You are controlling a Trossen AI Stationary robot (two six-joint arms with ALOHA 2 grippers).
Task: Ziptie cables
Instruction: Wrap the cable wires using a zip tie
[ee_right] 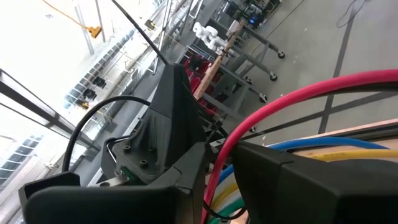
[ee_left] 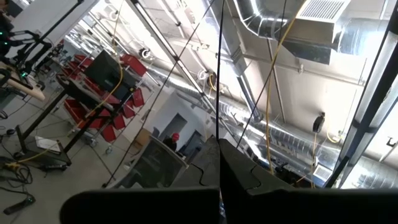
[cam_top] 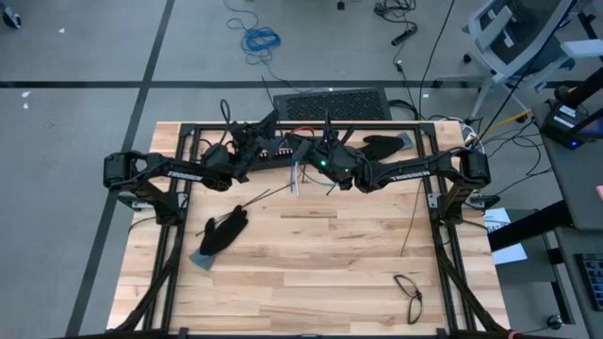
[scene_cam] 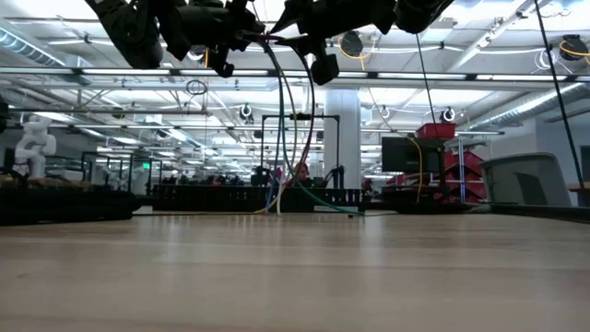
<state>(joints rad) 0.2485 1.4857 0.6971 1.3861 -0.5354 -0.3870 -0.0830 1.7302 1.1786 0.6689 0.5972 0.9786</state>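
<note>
Close to the right wrist camera, the right gripper (ee_right: pixel 217 168) has its two dark fingers (ee_right: pixel 180 168) drawn near together around a red cable (ee_right: pixel 298 93) that arcs up and away from them; blue, yellow and green cables (ee_right: pixel 348 149) run just beyond, and whether the fingers truly pinch the red one or merely flank it is hard to tell from here. From overhead, both arms reach toward the far middle of the wooden table (cam_top: pixel 311 273), where the cables (cam_top: pixel 294 177) hang down beside a long black slotted bar (cam_top: pixel 283 155) along the far edge. Left gripper (cam_top: pixel 252 139) sits raised there with its fingers (ee_left: pixel 249 177) pressed together, a thin black ziptie (ee_left: pixel 220 68) rising straight from between them. Nearer on the table lie a black glove (cam_top: pixel 223 234) and a small black loop (cam_top: pixel 409 287).
</note>
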